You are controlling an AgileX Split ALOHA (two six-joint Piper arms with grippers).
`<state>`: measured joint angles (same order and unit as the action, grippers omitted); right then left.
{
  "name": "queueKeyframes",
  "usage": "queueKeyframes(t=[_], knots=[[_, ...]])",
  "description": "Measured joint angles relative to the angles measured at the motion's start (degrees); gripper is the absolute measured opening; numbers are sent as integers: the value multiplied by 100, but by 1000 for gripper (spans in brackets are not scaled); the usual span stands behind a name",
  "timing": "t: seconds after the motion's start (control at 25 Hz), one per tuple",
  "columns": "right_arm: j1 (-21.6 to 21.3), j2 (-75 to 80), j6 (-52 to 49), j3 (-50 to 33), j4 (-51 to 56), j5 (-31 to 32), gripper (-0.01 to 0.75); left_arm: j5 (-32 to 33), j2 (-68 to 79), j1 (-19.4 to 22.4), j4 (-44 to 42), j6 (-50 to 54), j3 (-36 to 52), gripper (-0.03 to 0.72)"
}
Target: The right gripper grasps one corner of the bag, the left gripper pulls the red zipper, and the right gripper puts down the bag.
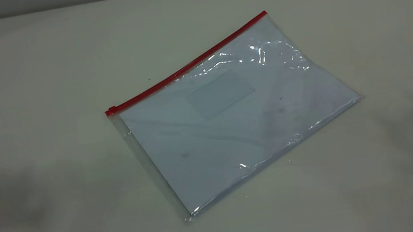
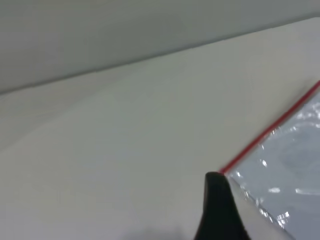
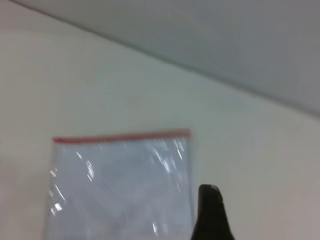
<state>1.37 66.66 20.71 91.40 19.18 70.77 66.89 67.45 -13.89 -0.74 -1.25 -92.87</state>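
Only one finger tip of each gripper shows, so I cannot tell either's opening. Ahead of the right gripper (image 3: 210,212) lies the bag (image 1: 231,120), flat on the bench (image 1: 23,98), its near corner closest; the red zipper (image 1: 187,68) runs along the far edge. The left gripper (image 2: 220,210) hangs by the slider end.

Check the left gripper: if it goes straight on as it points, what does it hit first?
Likely the slider end of the red zipper at the bag corner, just past the finger; depth is unclear, so perhaps the table first.
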Motion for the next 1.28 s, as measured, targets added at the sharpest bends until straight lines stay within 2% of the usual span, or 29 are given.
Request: queueKeyframes(t=[0.24, 0.48, 0.8, 1.04, 1.28], knots=[[0, -1652, -482, -2044, -219, 0, 575, 0, -1586, 0, 0, 50, 1867, 563], [0, -3401, -512, -3622, -183, 0, 574, 0, -3411, 0, 23, 55, 3648, 562], [0, -5172, -452, -5386, -551, -53, 574, 0, -5058, 0, 18, 55, 5248, 562], [0, -6024, -442, -6224, -875, -266, 574, 0, -5447, 0, 23, 55, 5913, 562], [0, -6348, -402, -6366, -1127, -533, 574, -26, -5460, 0, 142, 55, 6296, 562]])
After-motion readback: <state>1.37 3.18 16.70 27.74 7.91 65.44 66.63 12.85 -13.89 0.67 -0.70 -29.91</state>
